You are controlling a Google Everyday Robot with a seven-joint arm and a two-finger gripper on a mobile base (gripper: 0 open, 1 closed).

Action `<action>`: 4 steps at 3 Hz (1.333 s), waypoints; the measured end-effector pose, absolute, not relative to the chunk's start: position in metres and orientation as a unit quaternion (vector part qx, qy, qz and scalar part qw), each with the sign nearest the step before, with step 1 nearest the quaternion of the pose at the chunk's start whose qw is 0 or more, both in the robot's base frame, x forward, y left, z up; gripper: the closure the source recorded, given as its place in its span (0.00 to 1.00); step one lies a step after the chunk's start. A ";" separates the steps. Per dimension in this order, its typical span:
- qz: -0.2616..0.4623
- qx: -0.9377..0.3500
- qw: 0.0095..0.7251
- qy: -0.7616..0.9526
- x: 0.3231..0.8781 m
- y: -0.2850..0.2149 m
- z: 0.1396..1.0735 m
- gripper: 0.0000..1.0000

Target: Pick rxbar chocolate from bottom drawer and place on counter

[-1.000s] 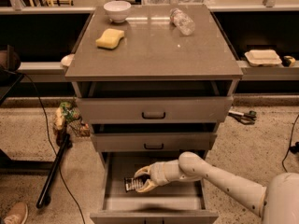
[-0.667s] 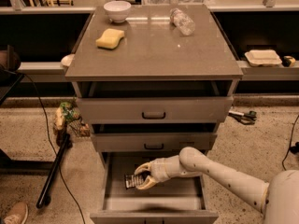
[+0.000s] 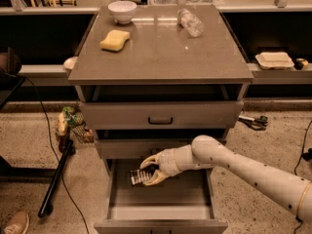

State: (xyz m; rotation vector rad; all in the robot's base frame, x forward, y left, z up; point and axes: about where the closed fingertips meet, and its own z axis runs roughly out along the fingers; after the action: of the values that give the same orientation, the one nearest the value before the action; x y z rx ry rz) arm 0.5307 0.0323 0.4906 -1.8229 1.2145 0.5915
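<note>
The rxbar chocolate (image 3: 138, 177), a black wrapper with pale lettering, sits between the fingers of my gripper (image 3: 149, 170), which is shut on it. The gripper holds the bar well above the floor of the open bottom drawer (image 3: 161, 204), just under the front of the middle drawer. My white arm (image 3: 243, 167) reaches in from the lower right. The counter (image 3: 161, 48) is the glossy grey-brown top of the cabinet, well above the gripper.
On the counter lie a yellow sponge (image 3: 115, 39), a white bowl (image 3: 122, 10) and a toppled clear plastic bottle (image 3: 190, 22). Two upper drawers (image 3: 161, 116) with black handles stand slightly ajar above the gripper. A black pole (image 3: 56, 179) and cables lie on the floor at left.
The gripper with the bar has risen well off the drawer floor, almost straight up.
</note>
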 end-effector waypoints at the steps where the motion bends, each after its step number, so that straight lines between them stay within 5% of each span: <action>1: 0.236 -0.728 0.423 0.485 0.531 0.032 0.491 1.00; 4: 0.185 -0.778 0.429 0.419 0.537 0.024 0.633 1.00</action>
State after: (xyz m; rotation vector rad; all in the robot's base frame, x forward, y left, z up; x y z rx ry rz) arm 0.5367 0.0237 0.6331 -1.9424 1.0471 0.4626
